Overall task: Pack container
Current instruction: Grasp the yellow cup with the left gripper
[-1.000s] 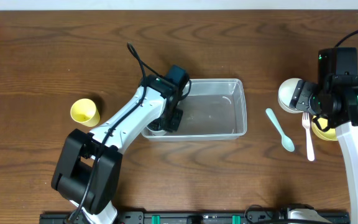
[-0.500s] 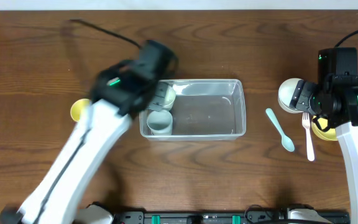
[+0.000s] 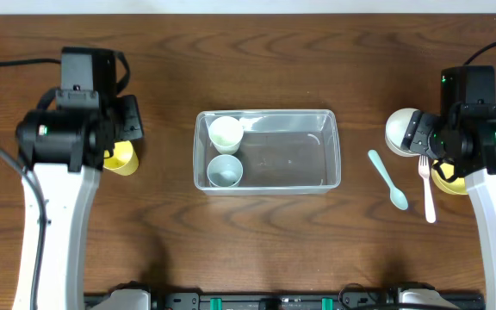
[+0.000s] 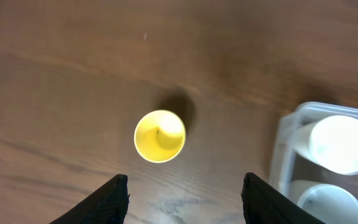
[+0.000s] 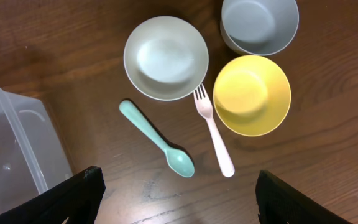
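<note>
- The container sits in the middle of the table, long side running left to right, well apart from both arms.
- Two cups stand upright in its left end: a white cup at the far corner and a pale blue cup just beside it at the near corner. The rest of its floor is bare.
- A second ago the left arm was reaching down into that left end. It has since swung out and away, leaving the pale blue cup standing free, so that placement looks finished.
- The left gripper now hovers over the yellow cup on the table left of the container, with its jaws part open and nothing between them. I judge this cup to be the next pick, which calls for coming down around its rim.
- The right gripper has not moved across the three overhead views. It hangs wide apart and empty above the right-hand group.
- Still to pack there are a white bowl, a grey bowl, a yellow bowl, a teal spoon and a pink fork.
- The task seems well short of halfway.
</note>
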`<state>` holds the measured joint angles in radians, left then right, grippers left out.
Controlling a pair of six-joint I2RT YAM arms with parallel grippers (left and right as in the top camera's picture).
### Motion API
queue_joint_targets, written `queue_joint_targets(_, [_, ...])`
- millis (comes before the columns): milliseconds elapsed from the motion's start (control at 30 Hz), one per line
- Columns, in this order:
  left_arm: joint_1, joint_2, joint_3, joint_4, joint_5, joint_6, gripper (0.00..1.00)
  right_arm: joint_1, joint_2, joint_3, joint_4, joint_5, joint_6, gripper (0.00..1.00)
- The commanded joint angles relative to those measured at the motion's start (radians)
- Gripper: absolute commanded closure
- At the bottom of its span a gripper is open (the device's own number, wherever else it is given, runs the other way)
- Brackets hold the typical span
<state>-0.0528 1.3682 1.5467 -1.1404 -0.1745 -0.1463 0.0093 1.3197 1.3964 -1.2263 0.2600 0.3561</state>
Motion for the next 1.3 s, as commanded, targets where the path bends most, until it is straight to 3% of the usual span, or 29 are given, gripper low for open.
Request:
queue_joint_targets(0, [0.058,0.098,-0.073,0.021,0.082,-0.017,0.41,-0.008,0.003,-0.004,0.0,0.013,0.002,0.2])
queue_joint_targets(567, [0.143,0.535,-0.136,0.087,0.142,-0.028,0.42,-0.008,0.003,-0.004,-0.001,0.013,0.002,0.2])
queue_joint_targets(633, [0.142,0.538,-0.136,0.087,0.142,-0.028,0.56,-0.008,0.003,-0.004,-0.001,0.013,0.002,0.2])
queue_joint_targets(733, [0.142,0.538,-0.136,0.083,0.141,-0.027,0.91,-0.008,0.003,-0.004,-0.002,0.013,0.002,0.2])
queue_joint_targets(767, [0.142,0.538,-0.136,0.079,0.141,-0.027,0.94,-0.008,0.003,-0.004,-0.002,0.013,0.002,0.2])
queue_joint_targets(1033, [0.13,0.489,-0.127,0.045,0.141,-0.028,0.94,-0.008,0.003,-0.004,-0.002,0.012,0.002,0.2])
queue_joint_targets(1267, [0.016,0.259,-0.042,-0.012,0.142,-0.019,0.94,-0.008,0.003,-0.004,0.0,0.012,0.002,0.2])
